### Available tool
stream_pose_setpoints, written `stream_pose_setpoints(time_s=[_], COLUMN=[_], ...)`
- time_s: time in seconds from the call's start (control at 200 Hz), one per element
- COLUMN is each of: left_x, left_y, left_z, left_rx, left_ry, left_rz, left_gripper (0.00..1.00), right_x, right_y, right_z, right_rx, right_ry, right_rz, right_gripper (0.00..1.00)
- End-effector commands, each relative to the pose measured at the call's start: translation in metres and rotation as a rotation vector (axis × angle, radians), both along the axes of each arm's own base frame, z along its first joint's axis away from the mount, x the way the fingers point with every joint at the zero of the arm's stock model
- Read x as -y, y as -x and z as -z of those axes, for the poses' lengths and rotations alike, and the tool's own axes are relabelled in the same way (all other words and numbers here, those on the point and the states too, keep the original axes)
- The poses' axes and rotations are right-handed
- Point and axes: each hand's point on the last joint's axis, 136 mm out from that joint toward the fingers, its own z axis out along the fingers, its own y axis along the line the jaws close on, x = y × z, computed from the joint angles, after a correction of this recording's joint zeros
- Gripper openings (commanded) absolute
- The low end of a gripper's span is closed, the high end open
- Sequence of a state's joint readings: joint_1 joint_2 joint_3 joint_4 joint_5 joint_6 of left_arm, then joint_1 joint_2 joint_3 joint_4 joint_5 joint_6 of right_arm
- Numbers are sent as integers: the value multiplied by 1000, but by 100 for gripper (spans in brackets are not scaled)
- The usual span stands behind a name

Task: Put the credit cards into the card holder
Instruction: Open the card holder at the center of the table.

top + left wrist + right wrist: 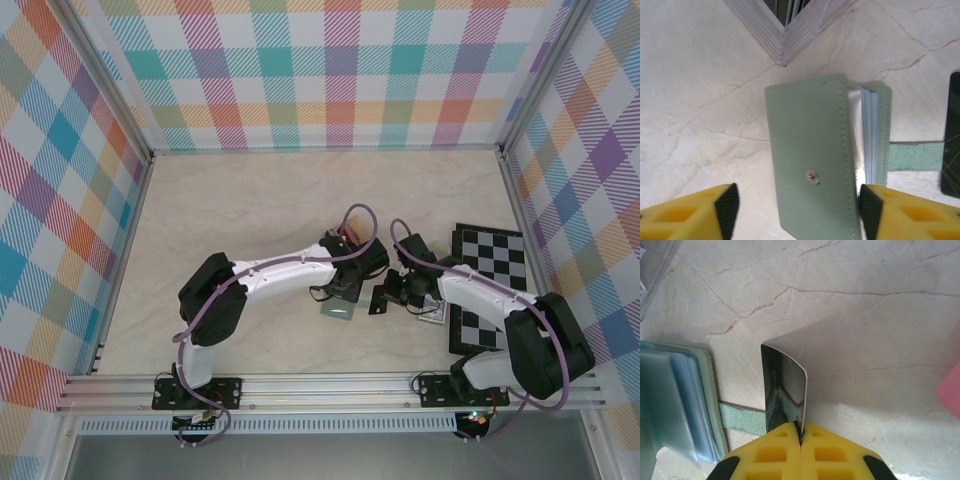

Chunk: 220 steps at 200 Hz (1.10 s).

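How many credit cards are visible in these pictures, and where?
1: a black card, pinched on edge in the shut right tool, just right of the green card holder. Others may be hidden from view.

This is a robotics lab test cell rather than a lived-in room. A marble-patterned tabletop (250, 200) is boxed in by an aluminium frame (108, 80) that carries walls (340, 70) printed in bright plaid. The left arm (280, 272) and the right arm (480, 290) are bolted to slotted metal rails (330, 385) along the near edge.
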<state>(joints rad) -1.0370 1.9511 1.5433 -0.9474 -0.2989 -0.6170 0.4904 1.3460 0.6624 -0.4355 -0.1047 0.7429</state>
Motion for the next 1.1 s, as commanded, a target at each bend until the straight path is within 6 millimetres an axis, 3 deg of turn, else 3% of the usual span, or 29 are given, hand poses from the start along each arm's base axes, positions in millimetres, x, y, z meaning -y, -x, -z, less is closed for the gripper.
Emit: stream_pose_setpoints(time_s=[0.0,0.305,0.45,0.8,0.965,1.095], left_x=[-21,-40,-42,-37,-34,-40], left_y=[-2,-6,-4,11,14,13], left_z=[-9,-5,0,17,27,27], left_rx=[12,-42,-100,-203,-212,-194], left_ry=[-19,95,215,557,624,610], left_rz=[-26,-82,-109,-264,-336,-361], left_gripper=[57,13,0,0,0,0], right_x=[24,25,22,-2,-14,-17], right_y=[11,7,4,-9,-13,-14], right_z=[16,12,8,-31,-55,-64], right_rx=[-58,-51,-44,59,141,182], right_ry=[125,137,132,-11,-106,-127], right_rz=[13,4,-11,-47,-58,-51], right_gripper=[3,3,2,3,3,3])
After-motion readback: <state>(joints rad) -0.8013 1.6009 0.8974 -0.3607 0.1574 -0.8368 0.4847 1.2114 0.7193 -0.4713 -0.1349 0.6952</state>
